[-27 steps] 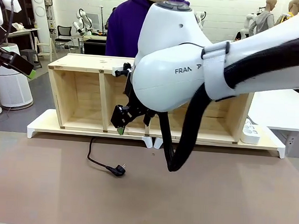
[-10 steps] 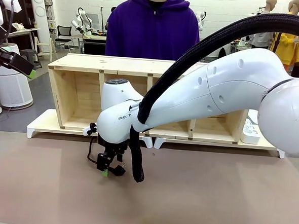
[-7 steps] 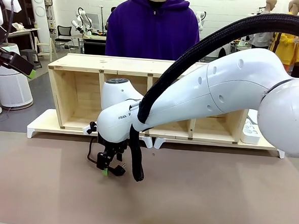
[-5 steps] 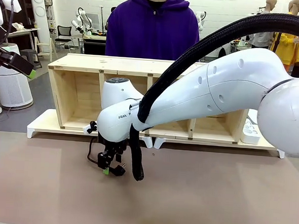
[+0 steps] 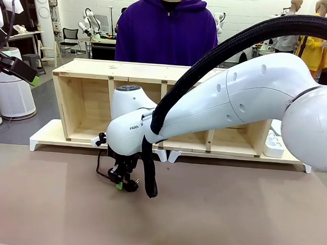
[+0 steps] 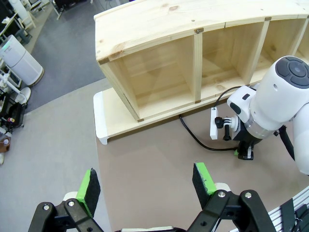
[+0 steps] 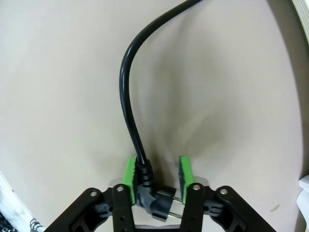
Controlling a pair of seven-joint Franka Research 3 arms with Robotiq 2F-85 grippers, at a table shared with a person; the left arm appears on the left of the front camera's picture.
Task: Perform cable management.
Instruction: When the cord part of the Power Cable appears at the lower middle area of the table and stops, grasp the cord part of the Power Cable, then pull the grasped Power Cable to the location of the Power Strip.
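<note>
Cable (image 7: 125, 96) is being clamped at its plug by the right tool (image 7: 157, 166), bottom centre, so lifting slowly is looking wisest; left tool (image 6: 146, 182) is hanging apart.

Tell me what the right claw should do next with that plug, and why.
Probably a small lift straight up. The right claw is shut on the plug of the cable, which lies on the table and trails toward the wooden shelf. Lifting first should clear the plug before any carrying.
</note>
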